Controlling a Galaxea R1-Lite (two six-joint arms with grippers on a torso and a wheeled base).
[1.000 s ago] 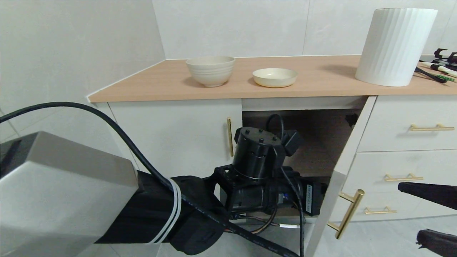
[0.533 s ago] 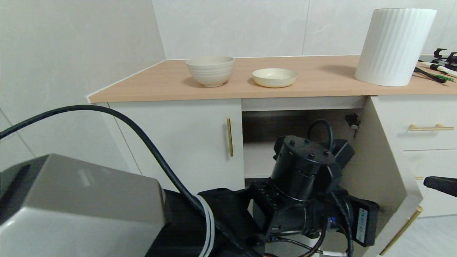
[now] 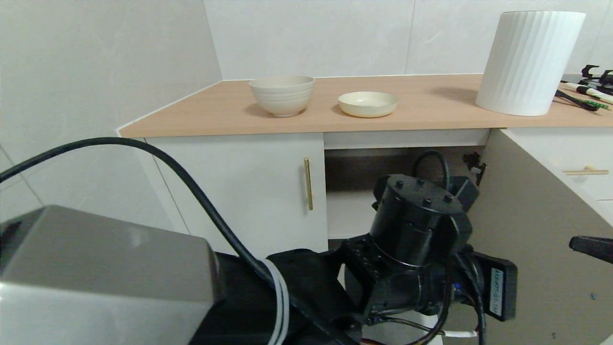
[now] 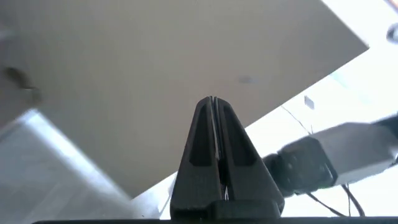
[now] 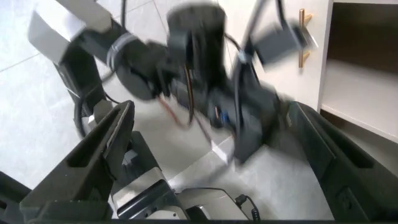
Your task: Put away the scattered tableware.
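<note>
Black left gripper (image 4: 212,102), fingers pressed flat together with nothing between them, close before the beige inner face of the open cabinet door (image 3: 541,215); its arm's wrist sits low at the cabinet opening (image 3: 354,211), right of the closed door (image 3: 239,191) with its brass handle (image 3: 309,184); right gripper (image 5: 221,152) low at the near right, fingers spread wide and empty; on the wooden countertop (image 3: 431,105) above, a ribbed cream bowl (image 3: 282,95) towards the left and a shallow cream dish (image 3: 368,103) near it on the right, not touching; a tall white ribbed container (image 3: 529,62) well to the right; dark utensils (image 3: 586,91) beyond it at the right edge.
</note>
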